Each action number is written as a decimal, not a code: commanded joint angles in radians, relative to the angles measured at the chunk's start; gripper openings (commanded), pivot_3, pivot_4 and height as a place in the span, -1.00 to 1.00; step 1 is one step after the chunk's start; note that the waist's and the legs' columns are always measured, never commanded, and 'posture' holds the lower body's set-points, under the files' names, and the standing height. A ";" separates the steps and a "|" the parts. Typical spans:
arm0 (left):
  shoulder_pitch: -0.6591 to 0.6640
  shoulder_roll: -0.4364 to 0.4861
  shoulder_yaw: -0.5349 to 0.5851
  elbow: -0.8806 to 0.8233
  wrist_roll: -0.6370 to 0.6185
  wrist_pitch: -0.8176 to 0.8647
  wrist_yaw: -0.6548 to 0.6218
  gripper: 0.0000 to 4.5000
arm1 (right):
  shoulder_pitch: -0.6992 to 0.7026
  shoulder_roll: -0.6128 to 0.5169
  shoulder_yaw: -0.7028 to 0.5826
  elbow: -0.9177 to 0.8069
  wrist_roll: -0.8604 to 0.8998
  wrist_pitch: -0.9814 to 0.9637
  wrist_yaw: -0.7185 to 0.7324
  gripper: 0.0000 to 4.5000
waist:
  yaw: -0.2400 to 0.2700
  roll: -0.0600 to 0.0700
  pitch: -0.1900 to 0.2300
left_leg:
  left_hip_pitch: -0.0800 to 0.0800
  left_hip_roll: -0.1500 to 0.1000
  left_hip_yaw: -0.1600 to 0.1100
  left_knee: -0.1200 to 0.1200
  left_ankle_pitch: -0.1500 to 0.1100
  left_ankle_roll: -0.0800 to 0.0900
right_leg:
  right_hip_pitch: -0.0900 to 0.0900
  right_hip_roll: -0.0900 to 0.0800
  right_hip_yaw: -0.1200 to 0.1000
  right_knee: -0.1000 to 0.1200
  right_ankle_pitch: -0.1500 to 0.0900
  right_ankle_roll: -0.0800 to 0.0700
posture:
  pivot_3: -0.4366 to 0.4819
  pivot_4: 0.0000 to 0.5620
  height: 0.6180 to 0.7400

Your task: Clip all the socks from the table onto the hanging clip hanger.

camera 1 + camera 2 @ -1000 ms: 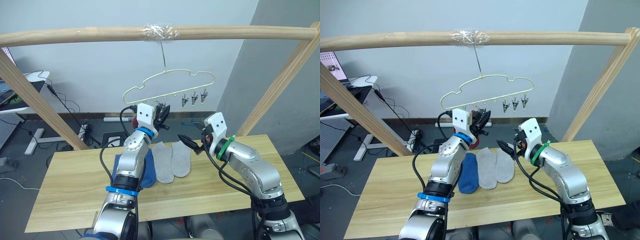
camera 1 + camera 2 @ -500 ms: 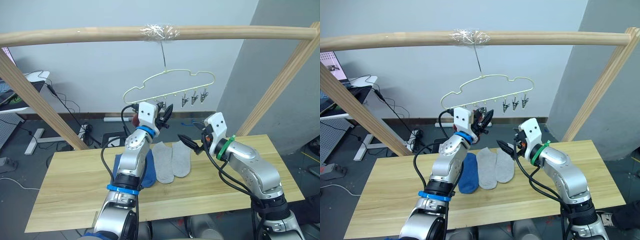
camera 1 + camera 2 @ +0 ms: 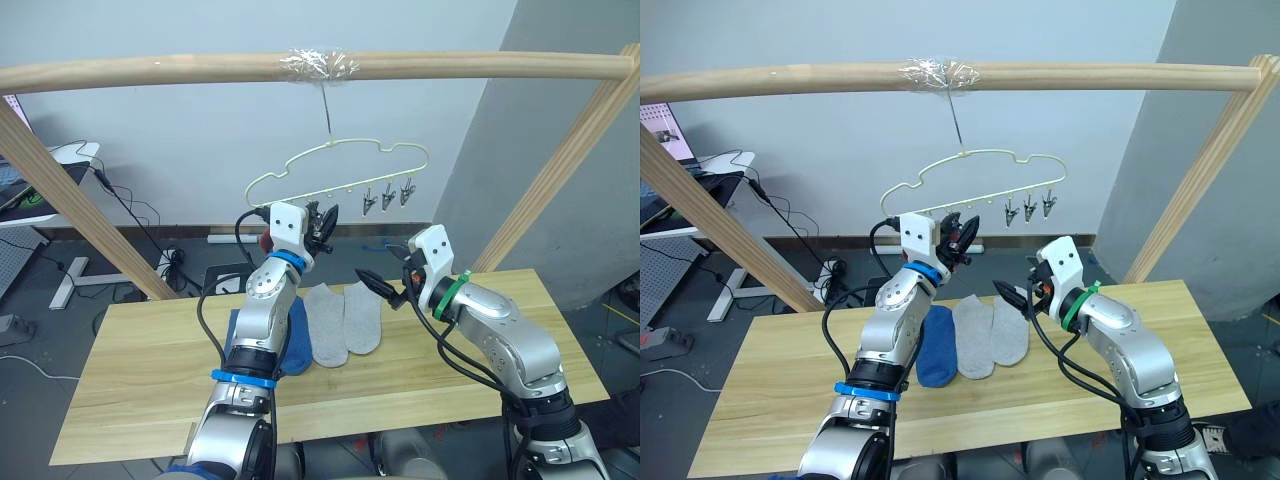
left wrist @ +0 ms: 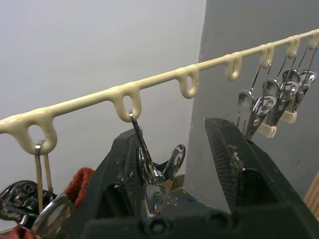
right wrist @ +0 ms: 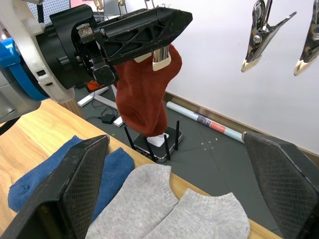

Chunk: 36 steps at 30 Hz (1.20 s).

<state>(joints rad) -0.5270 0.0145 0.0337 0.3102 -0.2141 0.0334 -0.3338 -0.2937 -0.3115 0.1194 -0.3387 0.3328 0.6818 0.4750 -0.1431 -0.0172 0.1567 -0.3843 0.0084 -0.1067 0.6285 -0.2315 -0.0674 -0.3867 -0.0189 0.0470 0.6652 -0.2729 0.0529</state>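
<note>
While the table [image 3: 150, 380] bears two blue socks [image 3: 290, 335] and two grey socks [image 3: 345, 320], clip hanger [image 3: 340, 165] hanging above, right gripper [image 3: 385, 290] spread wide, left gripper [image 4: 172, 149] bracketing a clip [image 4: 157, 172], rust red sock [image 5: 144, 97] hanging clipped beside it.

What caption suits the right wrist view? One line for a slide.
Left gripper at a clip beside a hanging rust sock, blue socks and grey socks below.

Left claw [image 4: 172, 164] raised high, fingers parted, right claw [image 3: 388, 290] held nearly as high, fingers spread wide
</note>
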 commanded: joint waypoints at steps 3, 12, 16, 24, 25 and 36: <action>-0.019 -0.003 -0.007 -0.025 -0.008 -0.004 -0.015 -0.02 | -0.006 0.000 -0.008 -0.034 0.001 -0.022 -0.002 1.00 | 0.000 0.000 0.000 | 0.000 0.000 0.000 0.000 0.000 0.000 | 0.000 0.000 0.000 0.000 0.000 0.000 | -0.49 -0.64 1.00; -0.020 -0.002 -0.007 -0.024 -0.015 0.000 -0.026 -0.77 | -0.006 0.000 -0.008 -0.031 -0.001 -0.024 -0.002 1.00 | 0.000 0.000 0.000 | 0.000 0.000 0.000 0.000 0.000 0.000 | 0.000 0.000 0.000 0.000 0.000 0.000 | -0.49 -0.63 1.00; -0.017 -0.002 -0.006 -0.028 -0.015 0.002 -0.027 -0.89 | -0.004 0.001 -0.007 -0.034 0.000 -0.024 -0.003 1.00 | 0.000 0.000 0.000 | 0.000 0.000 0.000 0.000 0.000 0.000 | 0.000 0.000 0.000 0.000 0.000 0.000 | -0.49 -0.63 1.00; 0.015 0.019 0.000 -0.073 -0.007 0.034 -0.015 -0.89 | -0.025 0.012 0.069 0.116 -0.097 -0.054 -0.032 1.00 | 0.002 0.000 0.000 | 0.000 0.000 0.000 0.000 0.000 0.000 | 0.000 0.000 0.000 0.000 0.000 0.000 | -0.40 -0.59 1.00; 0.020 0.032 0.004 -0.088 -0.012 0.054 -0.019 -0.89 | -0.048 0.026 0.104 0.207 -0.140 -0.090 -0.040 1.00 | 0.001 0.000 0.000 | 0.000 0.000 0.000 0.000 0.000 0.000 | 0.000 0.000 0.000 0.000 0.000 0.000 | -0.37 -0.58 1.00; 0.135 0.152 0.034 -0.325 -0.072 0.246 -0.040 -0.89 | -0.383 0.217 0.159 1.265 -0.362 -0.444 -0.150 1.00 | 0.032 0.000 0.001 | 0.004 0.000 0.000 0.000 0.000 0.000 | -0.001 0.001 0.000 0.009 0.003 -0.006 | -0.01 -0.52 1.00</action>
<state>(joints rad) -0.4038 0.1571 0.0582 0.0495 -0.2746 0.2587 -0.3811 -0.6497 -0.1014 0.2880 0.8453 0.0001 0.2939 0.3375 -0.1107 -0.0171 0.1573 -0.3805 0.0088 -0.1071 0.6282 -0.2313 -0.0670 -0.3876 -0.0184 0.0471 0.6740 -0.2702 0.0470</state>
